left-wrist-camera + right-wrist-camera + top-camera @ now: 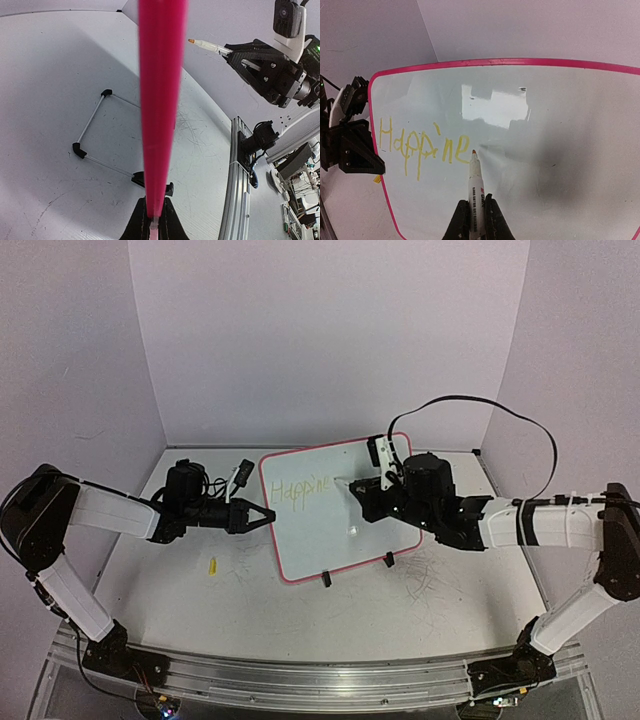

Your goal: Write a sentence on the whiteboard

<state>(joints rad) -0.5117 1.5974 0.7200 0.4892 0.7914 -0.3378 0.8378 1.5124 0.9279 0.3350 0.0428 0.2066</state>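
Whiteboard (pixel 320 530) held on my left, marker (pixel 475 175) on my right.
My left jaws clamp the board's pink left rim as it stands tilted on the counter (pixel 200 610). My right jaws clamp the marker, its tip just right of the yellow sentence (pixel 420 145), which reads "Happine". The marker's label is too small to read.

Around me stand pale lilac walls (pixel 330 340) on three sides. Under me is a white table (pixel 300 625), scratched with grey marks, evenly lit.
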